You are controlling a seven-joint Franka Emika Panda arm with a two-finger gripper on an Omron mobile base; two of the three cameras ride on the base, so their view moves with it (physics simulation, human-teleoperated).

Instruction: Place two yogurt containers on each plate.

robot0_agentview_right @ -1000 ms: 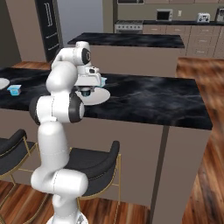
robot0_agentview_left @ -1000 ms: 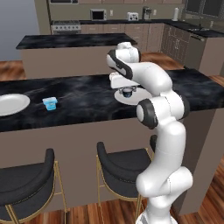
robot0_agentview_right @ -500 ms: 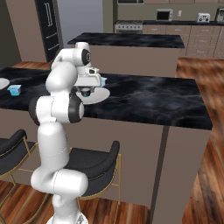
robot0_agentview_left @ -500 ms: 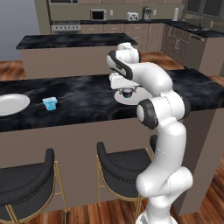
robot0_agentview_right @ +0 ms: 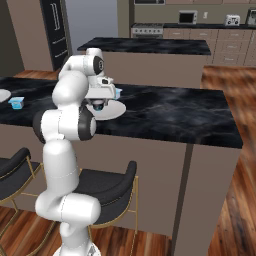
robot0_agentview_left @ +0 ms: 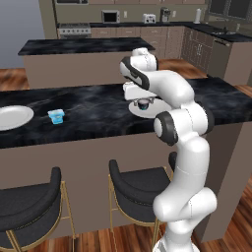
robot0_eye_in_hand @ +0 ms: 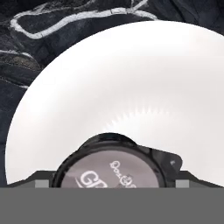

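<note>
the jaws have opened: the two-finger gripper [robot0_agentview_left: 142, 104] stays around the dark pale-topped yogurt cup [robot0_eye_in_hand: 114, 164] over the round white plate [robot0_eye_in_hand: 131, 87], release done.

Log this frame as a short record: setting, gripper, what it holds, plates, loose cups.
setting: kitchen island with black marble counter
gripper: above the near plate, jaws open around a dark yogurt cup, holding nothing
far plate: at the counter's left end, nothing on it
loose cup: light blue yogurt cup on the counter beside the far plate
</note>
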